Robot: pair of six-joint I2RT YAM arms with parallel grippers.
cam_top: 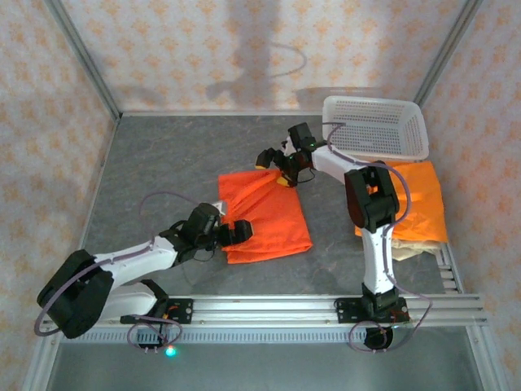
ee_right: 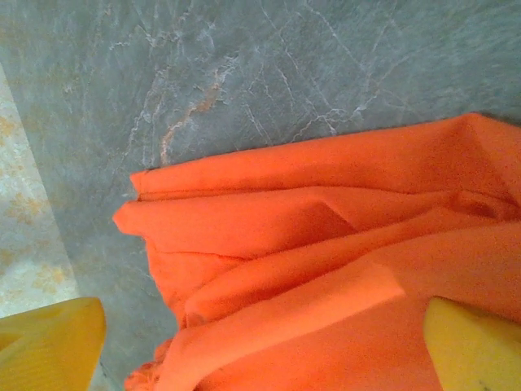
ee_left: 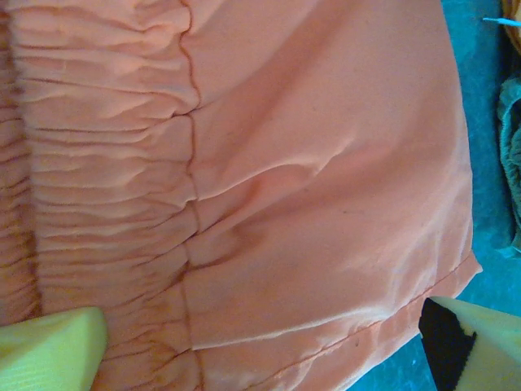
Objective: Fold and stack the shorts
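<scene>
Two robot arms work over a pair of orange shorts (cam_top: 269, 216) spread flat in the middle of a grey, marble-patterned table (cam_top: 163, 163); the left claw (cam_top: 236, 231) sits at the near-left corner of the cloth, its jaws spread wide and holding nothing; the right claw (cam_top: 277, 169) hangs over the far edge of the same pair, jaws likewise wide apart and empty. Seen from the left wrist, the gathered elastic waistband (ee_left: 98, 163) runs down the left side, the stitched hem (ee_left: 383, 322) crosses the lower right, and two pale yellow fingers (ee_left: 49, 350) stand at the bottom corners with the fabric between them; whether they touch it cannot be told. From the right wrist, a rumpled corner of the shorts lies in loose folds on the bare tabletop, with yellow fingertips (ee_right: 49, 346) to either side of it. Off to the right, beside the right arm, a second orange pair (cam_top: 419, 199) lies on top of a beige pair (cam_top: 411, 244), whose edge peeks out at the near side; a white perforated basket (cam_top: 374, 126) stands in the far right corner, just behind that pile; patterned wallpaper (cam_top: 244, 49) lines the walls around the table.
</scene>
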